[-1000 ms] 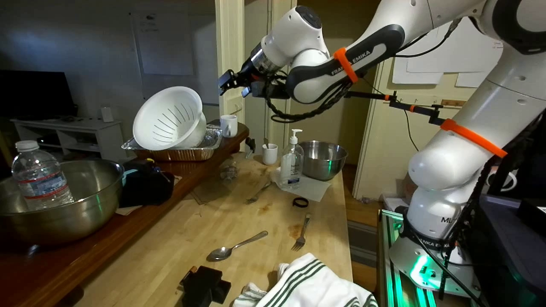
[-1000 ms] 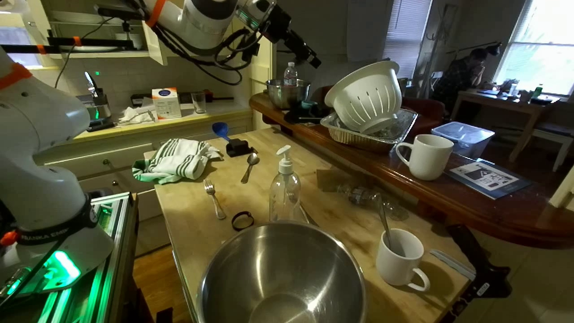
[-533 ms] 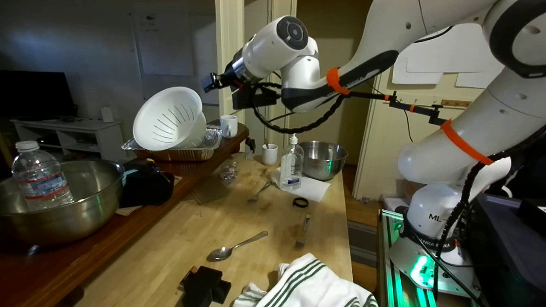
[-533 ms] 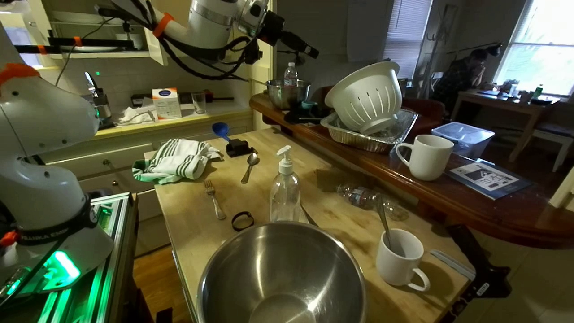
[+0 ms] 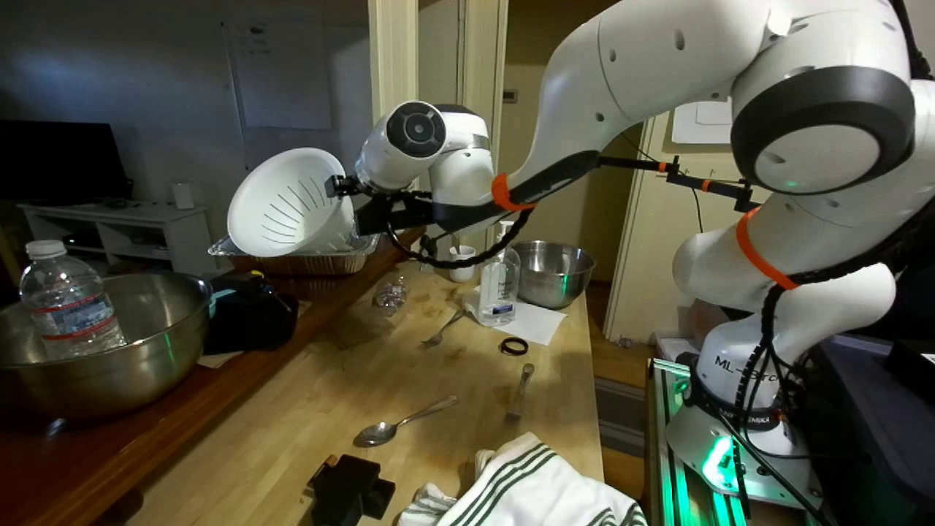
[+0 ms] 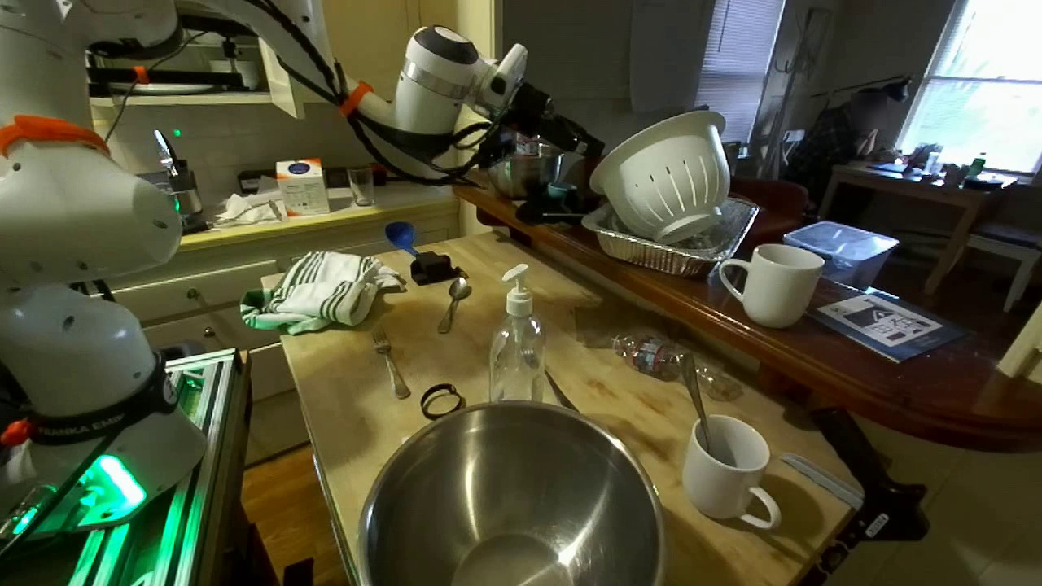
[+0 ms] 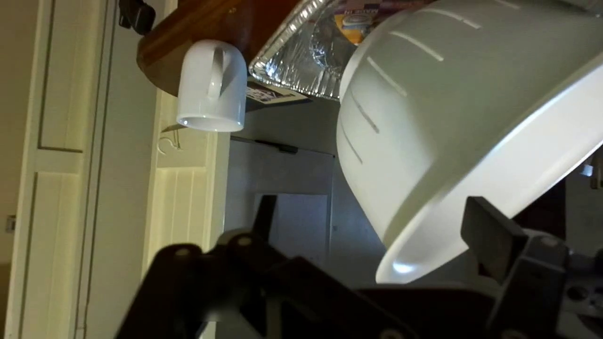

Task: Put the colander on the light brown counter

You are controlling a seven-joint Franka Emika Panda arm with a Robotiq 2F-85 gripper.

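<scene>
In an exterior view, there's the white plastic colander, canted over in a foil baking tray on the raised reddish-brown counter; the light brown counter below is waiting for it. The jaws hang right by the rim, overlapping it from here, contact impossible to call. Big danger, I'd say: one sideways nudge on something propped at that slant, and it could roll out, maybe dragging the flimsy tray along.

In an exterior view, the jaws appear just beside the rim, and mind the traffic on the counter! The pump bottle stands tall, possibly right on the route down; bring the colander across too low and over it could go. The fork and the spoon could leave the colander rocking if it lands on them.

To the wrist view: jaws wide apart, nothing in their grip! The rim shows between the two fingers, though how deep it sits I can't tell. That's the worry: bite only the lip, and smooth plastic could twist free on the lift. Squeeze off-centre and they could tip it, too.
</scene>
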